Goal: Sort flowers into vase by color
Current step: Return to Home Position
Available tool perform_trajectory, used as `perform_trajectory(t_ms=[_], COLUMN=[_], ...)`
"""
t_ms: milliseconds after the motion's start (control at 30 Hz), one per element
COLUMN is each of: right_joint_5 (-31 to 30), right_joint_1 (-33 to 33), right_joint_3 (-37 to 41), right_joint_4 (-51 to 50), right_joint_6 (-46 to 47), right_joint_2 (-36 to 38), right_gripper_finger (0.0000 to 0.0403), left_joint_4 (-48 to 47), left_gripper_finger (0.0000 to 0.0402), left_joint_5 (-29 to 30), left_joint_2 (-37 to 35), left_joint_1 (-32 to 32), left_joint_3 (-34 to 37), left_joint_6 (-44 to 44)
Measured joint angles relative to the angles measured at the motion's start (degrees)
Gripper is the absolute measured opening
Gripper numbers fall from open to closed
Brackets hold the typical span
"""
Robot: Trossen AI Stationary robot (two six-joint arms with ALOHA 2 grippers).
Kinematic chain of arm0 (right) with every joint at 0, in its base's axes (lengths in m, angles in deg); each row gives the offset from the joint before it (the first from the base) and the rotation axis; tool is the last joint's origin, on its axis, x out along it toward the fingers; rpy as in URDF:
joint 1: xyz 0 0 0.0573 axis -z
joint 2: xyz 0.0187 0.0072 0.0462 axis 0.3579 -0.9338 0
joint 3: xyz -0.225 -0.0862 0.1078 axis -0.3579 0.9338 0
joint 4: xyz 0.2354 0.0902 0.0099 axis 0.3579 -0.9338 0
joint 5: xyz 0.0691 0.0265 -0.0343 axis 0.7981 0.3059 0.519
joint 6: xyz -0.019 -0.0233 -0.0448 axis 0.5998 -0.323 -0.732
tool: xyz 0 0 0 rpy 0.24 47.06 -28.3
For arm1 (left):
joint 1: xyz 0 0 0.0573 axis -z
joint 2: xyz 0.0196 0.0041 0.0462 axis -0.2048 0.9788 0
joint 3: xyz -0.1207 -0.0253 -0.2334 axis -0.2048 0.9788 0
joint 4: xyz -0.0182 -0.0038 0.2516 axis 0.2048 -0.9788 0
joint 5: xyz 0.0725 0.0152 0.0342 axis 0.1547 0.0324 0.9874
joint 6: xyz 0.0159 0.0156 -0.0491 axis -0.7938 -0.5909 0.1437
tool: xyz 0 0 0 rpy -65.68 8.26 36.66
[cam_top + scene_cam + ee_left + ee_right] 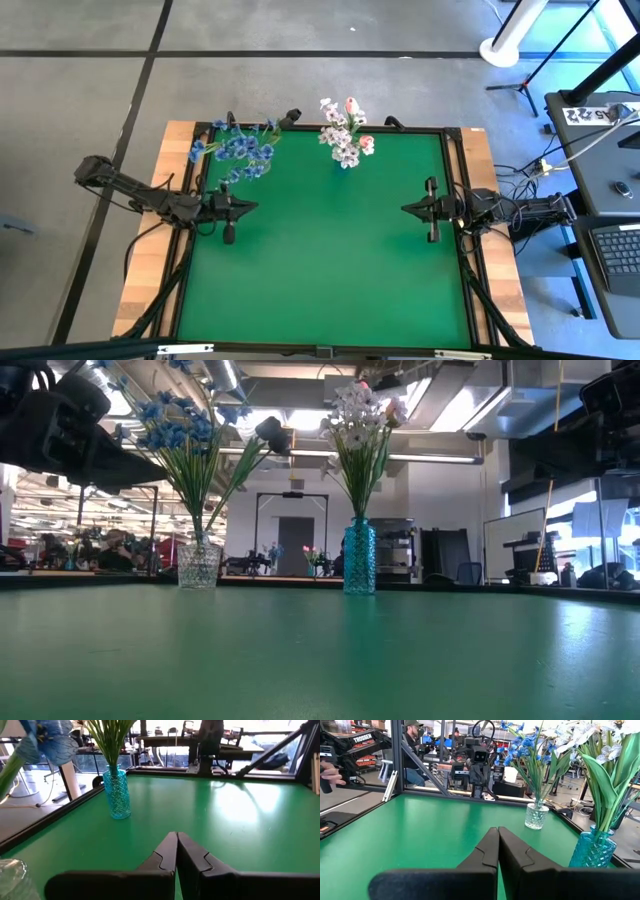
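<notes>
A clear glass vase (pixel 199 564) at the table's far left holds the blue flowers (pixel 238 152) and a dark bud (pixel 271 431) on green stems. A teal glass vase (pixel 359 557) at the far middle holds the white flowers (pixel 340 135) and pink buds (pixel 366 143). Each sprig stands by its stem in its vase. My left gripper (pixel 255 206) is shut and empty over the table's left side. My right gripper (pixel 405 209) is shut and empty over the right side.
The green table top (pixel 330 260) lies bare between the two arms and toward the near edge. A black frame (pixel 450 140) runs around it. People and equipment show in the room beyond the table.
</notes>
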Motion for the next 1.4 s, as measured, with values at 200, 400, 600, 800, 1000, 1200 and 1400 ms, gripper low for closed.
perform_trajectory(t_ms=[200, 400, 600, 800, 1000, 1200, 1400], right_joint_5=[0.25, 0.14, 0.44, 0.52, 0.54, 0.55, 0.57], right_joint_1=[0.0, 0.0, 0.0, 0.0, 0.0, 0.0, 0.0], right_joint_3=[0.02, -0.21, -0.28, -0.31, -0.32, -0.33, -0.35], right_joint_4=[0.35, 0.81, 0.7, 0.72, 0.74, 0.79, 0.81], right_joint_6=[-0.42, -0.48, -0.47, -0.47, -0.48, -0.46, -0.47], right_joint_2=[0.0, 0.09, 0.07, 0.07, 0.07, 0.07, 0.07], right_gripper_finger=[0.0005, 0.0005, 0.0005, 0.0005, 0.0005, 0.0005, 0.0005], left_joint_4=[-0.01, -0.02, -0.03, -0.04, -0.05, -0.04, -0.06], left_gripper_finger=[0.0, 0.0, 0.0, 0.0, 0.0, 0.0, 0.0], left_joint_5=[0.0, 0.0, 0.0, -0.02, -0.02, -0.02, -0.02], left_joint_2=[0.0, 0.0, 0.0, 0.0, 0.0, 0.0, 0.0], left_joint_1=[0.0, 0.0, 0.0, 0.0, 0.0, 0.0, 0.0], left_joint_3=[0.0, 0.0, 0.0, 0.0, -0.02, -0.02, -0.02], left_joint_6=[1.25, 1.29, 1.32, 1.32, 1.34, 1.32, 1.32])
